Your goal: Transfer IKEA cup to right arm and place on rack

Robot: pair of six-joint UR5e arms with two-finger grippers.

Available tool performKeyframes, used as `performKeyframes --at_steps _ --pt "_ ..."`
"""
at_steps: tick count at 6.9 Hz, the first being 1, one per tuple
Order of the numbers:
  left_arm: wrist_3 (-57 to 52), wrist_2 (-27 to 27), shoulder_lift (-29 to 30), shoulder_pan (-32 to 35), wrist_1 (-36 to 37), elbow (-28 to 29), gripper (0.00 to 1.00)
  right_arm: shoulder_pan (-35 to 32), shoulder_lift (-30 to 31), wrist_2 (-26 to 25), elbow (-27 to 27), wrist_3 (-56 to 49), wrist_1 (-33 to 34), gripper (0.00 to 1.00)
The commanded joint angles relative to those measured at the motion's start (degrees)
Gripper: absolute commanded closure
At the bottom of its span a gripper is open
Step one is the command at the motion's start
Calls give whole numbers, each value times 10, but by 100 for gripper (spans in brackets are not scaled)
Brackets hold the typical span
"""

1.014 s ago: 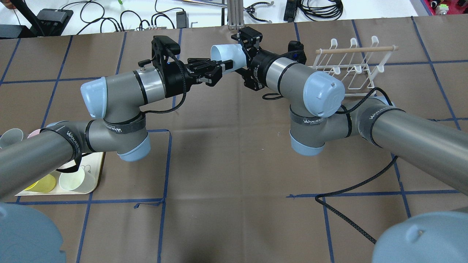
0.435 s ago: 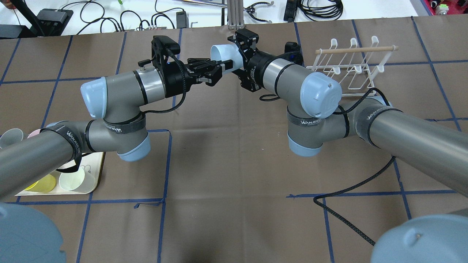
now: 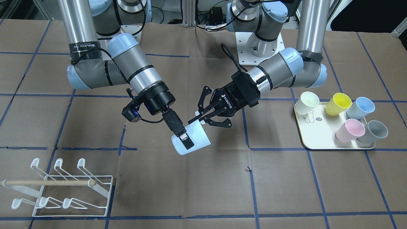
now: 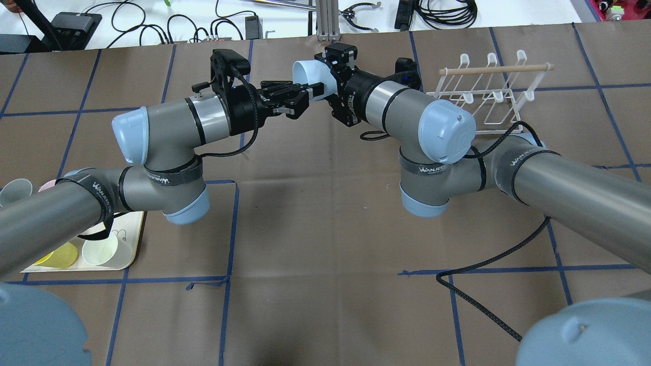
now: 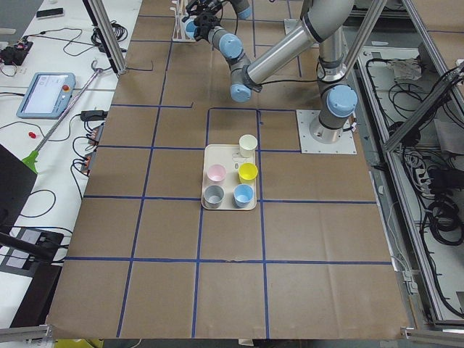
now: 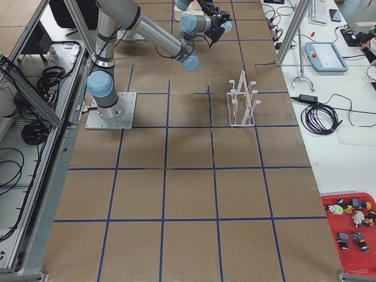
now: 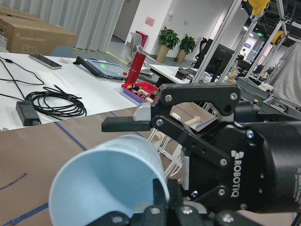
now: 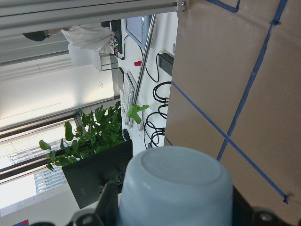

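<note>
Exterior front-facing: right hand (image 3: 187, 142) angles down, closing on the blue cup (image 3: 199, 136); left hand (image 3: 198, 118) clamping its rim.

We're looking at a big table (image 3: 203, 190) covered in brown paper with a blue tape grid on it. Right beside it we've got white benches (image 5: 58, 130) cluttered with coiled black cables (image 6: 320, 117), a teach pendant (image 5: 45, 83) and a red tray of small parts (image 6: 352, 232). Aluminium frame posts (image 5: 105, 36) stand at the table's edges. Further back we spot grey curtains (image 7: 70, 14), cardboard boxes (image 7: 33, 35), potted plants (image 7: 169, 40) and bright windows (image 8: 28, 146). The light's even and pretty bright all over.
</note>
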State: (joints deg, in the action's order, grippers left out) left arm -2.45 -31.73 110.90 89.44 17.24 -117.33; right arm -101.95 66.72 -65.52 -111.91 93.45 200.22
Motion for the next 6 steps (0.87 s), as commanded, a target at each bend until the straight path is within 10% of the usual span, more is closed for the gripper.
performKeyframes --at_steps 1,3,6 --pt "8 -3 0 0 0 0 99 0 2 17 0 0 2 48" --pt "12 -6 1 -1 2 8 43 1 3 24 -1 0 2 53" --pt "40 -5 -3 -1 9 8 14 1 3 31 -1 0 2 57"
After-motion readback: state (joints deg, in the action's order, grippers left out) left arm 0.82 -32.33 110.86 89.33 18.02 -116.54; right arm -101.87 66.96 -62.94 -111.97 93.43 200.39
